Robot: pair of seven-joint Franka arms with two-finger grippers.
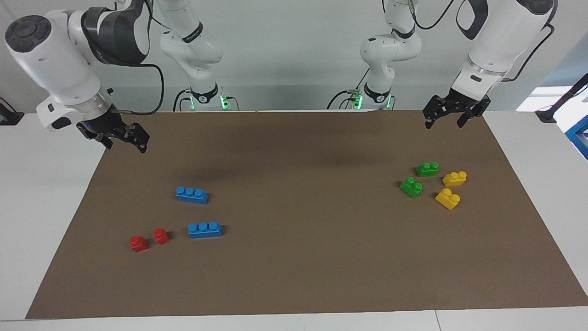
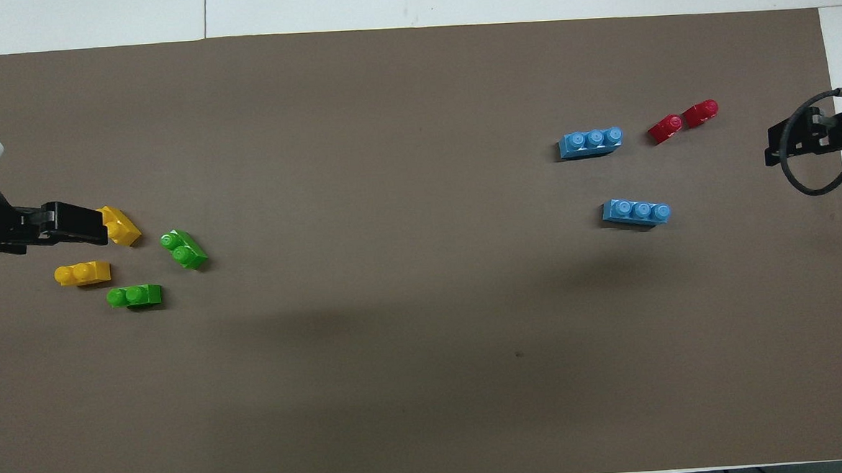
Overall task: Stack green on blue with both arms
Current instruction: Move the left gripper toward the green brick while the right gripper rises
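We see a robotics lab: two white robot arms [image 1: 55, 69] bolted beside a white table [image 1: 41, 207] under a brown mat [image 1: 298, 257], bare walls.

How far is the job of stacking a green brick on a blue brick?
Nothing looks done yet. Both green bricks lie on the brown mat beside the yellow bricks, at the left arm's end. Both blue bricks lie bare at the right arm's end. Nothing is in hand: the left end effector and right end effector hang open and empty. Picking, carrying and stacking all remain.
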